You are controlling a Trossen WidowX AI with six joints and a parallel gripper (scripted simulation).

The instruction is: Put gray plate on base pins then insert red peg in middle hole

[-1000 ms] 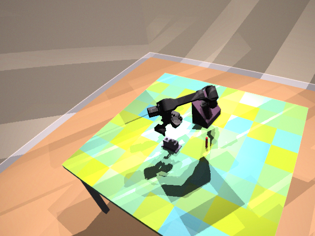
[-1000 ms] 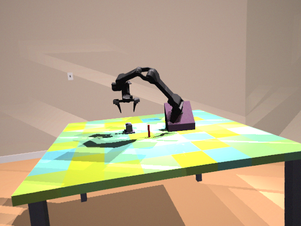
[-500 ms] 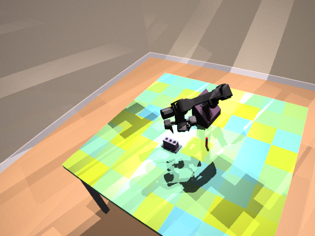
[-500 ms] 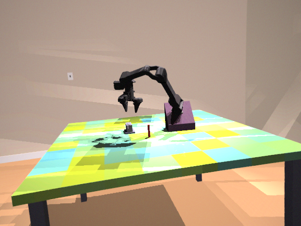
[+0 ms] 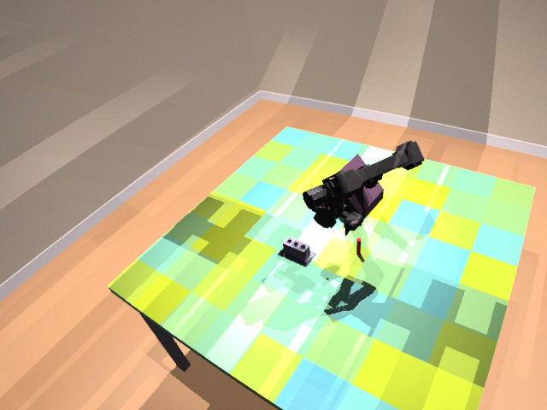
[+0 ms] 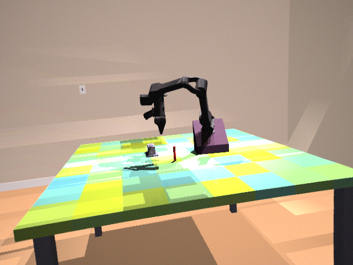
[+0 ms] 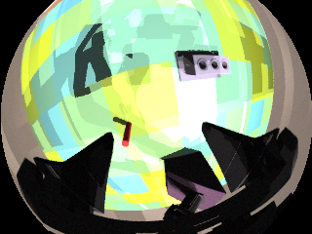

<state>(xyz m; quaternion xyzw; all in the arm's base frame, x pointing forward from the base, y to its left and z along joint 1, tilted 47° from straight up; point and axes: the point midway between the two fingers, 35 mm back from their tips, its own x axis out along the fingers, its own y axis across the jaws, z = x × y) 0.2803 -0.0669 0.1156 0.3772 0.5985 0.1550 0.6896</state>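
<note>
The gray plate (image 5: 295, 253) (image 6: 152, 149) (image 7: 210, 73) is a block with three round holes in its top. It sits on the wider flange of the base (image 5: 312, 257) (image 7: 184, 74) and looks flat; no gap shows. The holes look empty, and the pins cannot be made out. The red peg (image 5: 359, 246) (image 6: 174, 154) (image 7: 127, 133) stands upright on the table, apart from the plate. My gripper (image 6: 161, 132) (image 7: 159, 132) is wide open and empty, well above the table. In the wrist view the peg is near the left fingertip, and the plate lies beyond the right one.
The patchwork-coloured table (image 5: 424, 375) (image 6: 99, 196) carries strong light patches and dark arm shadows. The arm's purple mount (image 5: 373, 196) (image 6: 218, 139) (image 7: 202, 187) stands behind the peg, toward the far side in the top view.
</note>
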